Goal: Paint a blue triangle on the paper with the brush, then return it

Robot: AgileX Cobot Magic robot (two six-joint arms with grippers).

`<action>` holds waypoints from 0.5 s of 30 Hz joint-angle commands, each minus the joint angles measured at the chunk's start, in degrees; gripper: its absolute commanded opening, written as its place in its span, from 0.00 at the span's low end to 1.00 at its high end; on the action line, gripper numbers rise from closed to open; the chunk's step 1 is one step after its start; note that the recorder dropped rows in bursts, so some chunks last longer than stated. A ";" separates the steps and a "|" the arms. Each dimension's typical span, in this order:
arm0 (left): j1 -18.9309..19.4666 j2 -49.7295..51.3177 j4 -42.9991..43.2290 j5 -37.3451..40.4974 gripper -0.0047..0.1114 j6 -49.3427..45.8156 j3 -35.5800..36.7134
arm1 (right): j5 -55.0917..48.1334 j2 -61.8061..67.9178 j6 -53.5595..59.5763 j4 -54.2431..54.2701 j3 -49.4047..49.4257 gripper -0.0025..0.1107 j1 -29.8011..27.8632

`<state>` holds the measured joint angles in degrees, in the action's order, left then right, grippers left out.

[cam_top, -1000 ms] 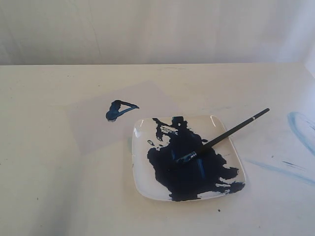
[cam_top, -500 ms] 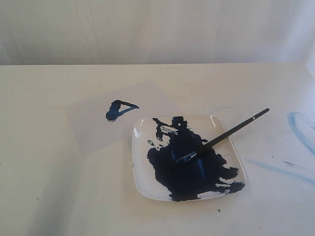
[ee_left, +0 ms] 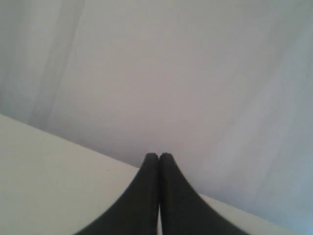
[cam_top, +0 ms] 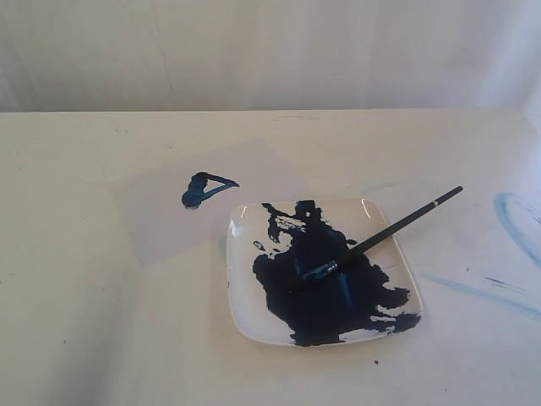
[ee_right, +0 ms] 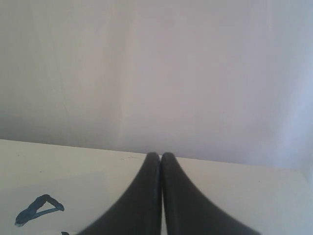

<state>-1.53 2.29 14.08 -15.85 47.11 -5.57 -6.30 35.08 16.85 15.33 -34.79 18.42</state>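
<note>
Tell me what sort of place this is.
Likely a staged tabletop painting station: a pale table with blue smears, a white plate of blue paint holding the brush, and a plain white backdrop.

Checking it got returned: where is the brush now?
Exterior view, right of centre: the brush rests on the plate, tip in blue paint, handle overhanging.

- Left end effector (ee_left: 159, 157): both dark fingers pressed tip to tip, empty, raised above the bench.
- Right end effector (ee_right: 160, 156): fingers likewise pressed together, gripping nothing.
</note>
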 commanded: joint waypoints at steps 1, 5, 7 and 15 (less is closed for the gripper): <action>-0.30 -0.21 -14.08 6.19 0.04 -20.20 0.40 | -0.02 -0.27 -0.09 -0.22 0.15 0.02 -0.19; -0.30 -0.21 -26.23 11.18 0.04 -38.93 0.40 | -0.02 -0.27 -0.09 -0.22 0.15 0.02 -0.19; -0.30 -0.21 -29.14 12.73 0.04 -48.27 0.69 | -0.02 -0.27 -0.09 -0.22 0.15 0.02 -0.19; -0.30 -0.21 -28.40 13.15 0.04 -47.11 5.57 | -0.02 -0.27 -0.09 -0.22 0.15 0.02 -0.19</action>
<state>-1.53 2.29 -13.79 -3.08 -1.53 -1.08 -6.30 35.08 16.85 15.33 -34.79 18.42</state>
